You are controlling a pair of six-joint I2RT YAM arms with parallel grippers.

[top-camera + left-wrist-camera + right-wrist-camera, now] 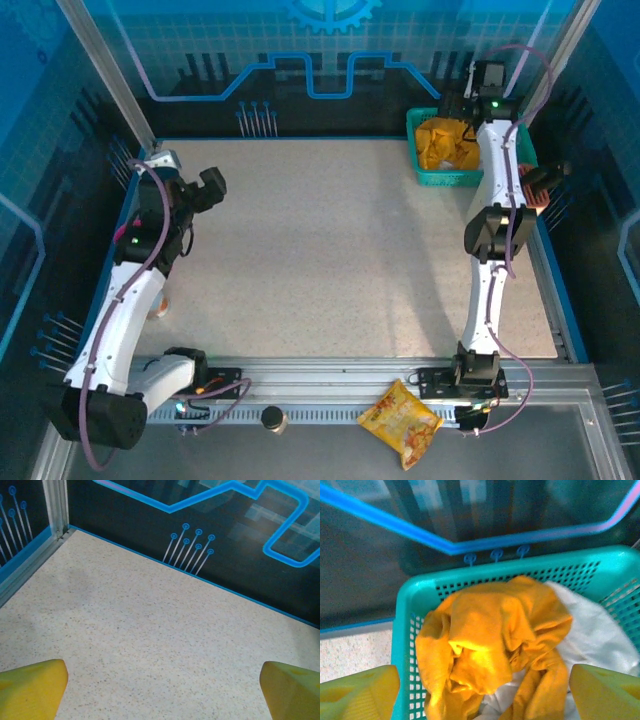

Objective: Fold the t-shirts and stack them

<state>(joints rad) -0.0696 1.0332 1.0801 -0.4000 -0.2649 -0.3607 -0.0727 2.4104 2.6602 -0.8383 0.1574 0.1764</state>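
Right wrist: right claw (482, 695), jaws apart, hovers over crumpled t-shirt (490, 635) in basket (405, 610).

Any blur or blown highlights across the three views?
Right wrist: soft throughout, t-shirt blown to bright yellow at its middle, glare on the basket rim. Left wrist: table crisp, left gripper out of focus. Top external: sharp, blue cast, soft shadows.

**Setting: robot test cell in a lab**

A left arm (130, 300) and a right arm (495, 250) are standing bolted to a metal rail (330, 385) along a speckled table (320, 250). Blue circuit-pattern panels (200, 50) and aluminium posts (108, 70) are enclosing the bench.
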